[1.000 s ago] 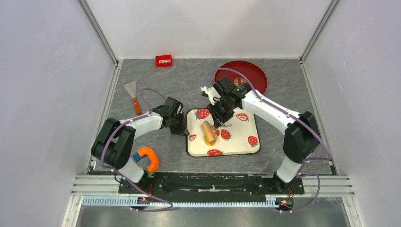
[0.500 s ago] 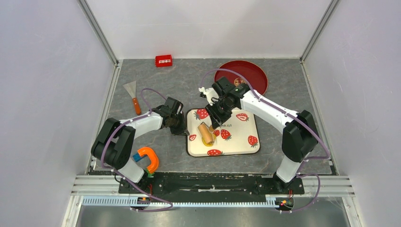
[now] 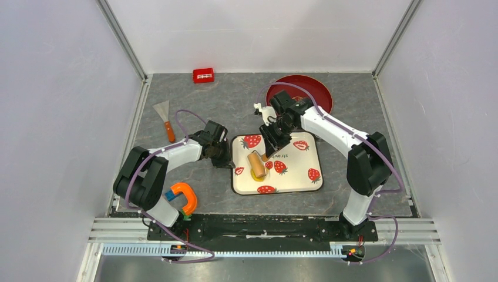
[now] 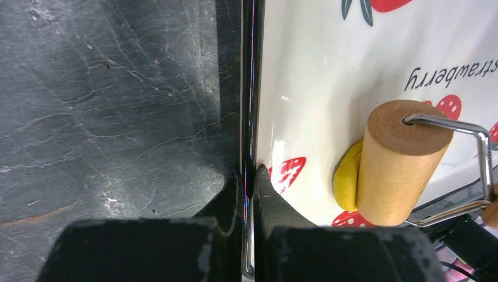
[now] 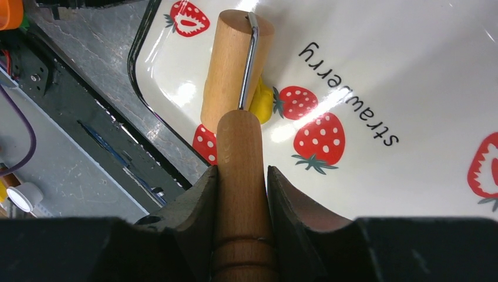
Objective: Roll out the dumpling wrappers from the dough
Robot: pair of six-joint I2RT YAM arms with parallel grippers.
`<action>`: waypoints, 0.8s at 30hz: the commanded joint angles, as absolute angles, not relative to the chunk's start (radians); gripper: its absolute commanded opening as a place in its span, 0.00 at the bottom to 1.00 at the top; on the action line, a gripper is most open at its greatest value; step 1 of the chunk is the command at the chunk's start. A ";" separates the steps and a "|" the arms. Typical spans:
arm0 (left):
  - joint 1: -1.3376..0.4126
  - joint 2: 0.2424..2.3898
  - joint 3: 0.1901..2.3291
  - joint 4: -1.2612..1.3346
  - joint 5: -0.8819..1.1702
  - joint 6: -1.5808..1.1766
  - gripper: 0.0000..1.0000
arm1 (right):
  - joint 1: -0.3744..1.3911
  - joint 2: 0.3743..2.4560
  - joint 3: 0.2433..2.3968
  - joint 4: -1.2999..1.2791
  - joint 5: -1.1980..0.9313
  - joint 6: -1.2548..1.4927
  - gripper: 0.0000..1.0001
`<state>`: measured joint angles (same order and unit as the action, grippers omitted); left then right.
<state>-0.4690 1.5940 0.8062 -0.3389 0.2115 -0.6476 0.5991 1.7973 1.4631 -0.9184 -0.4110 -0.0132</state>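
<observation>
Grey tabletop (image 3: 194, 111): right hand (image 3: 270, 150), arm bent, clamps the roller (image 3: 256, 161) on the dough (image 3: 259, 174); left hand (image 3: 226, 160) pinches the tray (image 3: 296, 176) rim.

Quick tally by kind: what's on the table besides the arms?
Tools: 3 (roller, scraper, orange C-shaped clamp)
Dishes: 2 (red plate, strawberry tray)
Dough: 1
Red block: 1
Total: 7

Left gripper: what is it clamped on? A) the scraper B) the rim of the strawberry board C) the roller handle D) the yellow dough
B: in the left wrist view the left gripper pinches the board by its dark rim, closed on either side of it.
</observation>
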 commanded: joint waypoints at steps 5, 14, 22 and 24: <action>-0.496 1.662 0.761 -0.420 0.105 -0.629 0.02 | 0.550 1.783 1.521 -1.032 -0.127 -0.041 0.00; -0.499 1.664 0.762 -0.420 0.105 -0.630 0.02 | 0.543 1.757 1.627 -1.061 -0.164 -0.041 0.00; -0.500 1.670 0.764 -0.420 0.106 -0.629 0.02 | 0.543 1.731 1.624 -1.068 -0.059 -0.041 0.00; -0.500 1.672 0.765 -0.419 0.107 -0.627 0.02 | 0.544 1.731 1.620 -1.073 -0.008 -0.041 0.00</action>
<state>-0.4805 1.5986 0.8089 -0.3305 0.2108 -0.6476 0.5419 1.7813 1.5745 -1.0657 -0.1173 -0.0311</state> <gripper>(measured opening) 0.050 0.342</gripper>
